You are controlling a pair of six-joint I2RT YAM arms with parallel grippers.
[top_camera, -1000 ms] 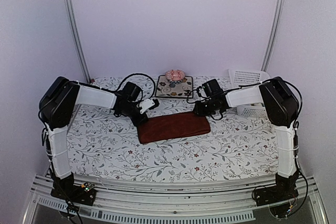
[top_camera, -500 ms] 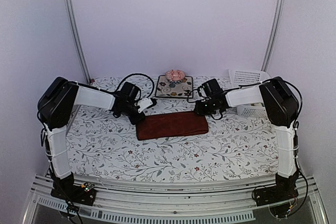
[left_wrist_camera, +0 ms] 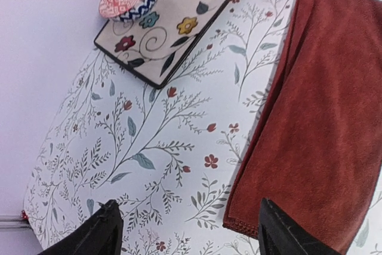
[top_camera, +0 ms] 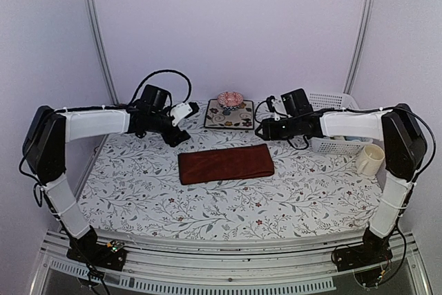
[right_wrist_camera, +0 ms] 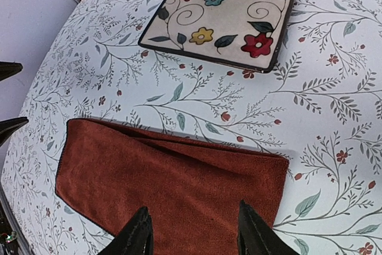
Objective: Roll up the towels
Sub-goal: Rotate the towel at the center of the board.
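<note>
A dark red towel (top_camera: pixel 225 164) lies folded flat as a long rectangle in the middle of the floral table covering. My left gripper (top_camera: pixel 178 136) hangs above and behind the towel's left end. In the left wrist view it (left_wrist_camera: pixel 191 240) is open with only table covering between its fingers, and the towel's corner (left_wrist_camera: pixel 322 129) lies by the right finger. My right gripper (top_camera: pixel 264 130) hovers above the towel's far right corner. In the right wrist view it (right_wrist_camera: pixel 194 234) is open over the red cloth (right_wrist_camera: pixel 173 177) and holds nothing.
A square floral mat (top_camera: pixel 229 113) with a red-and-white patterned bowl (top_camera: pixel 230 99) on it sits at the back centre. A white perforated basket (top_camera: pixel 330 122) stands at the back right, and a cream mug (top_camera: pixel 369 159) stands in front of it.
Both grippers have opened, let go of the towel's far edge and lifted up and back. The towel now lies flat and squared.
</note>
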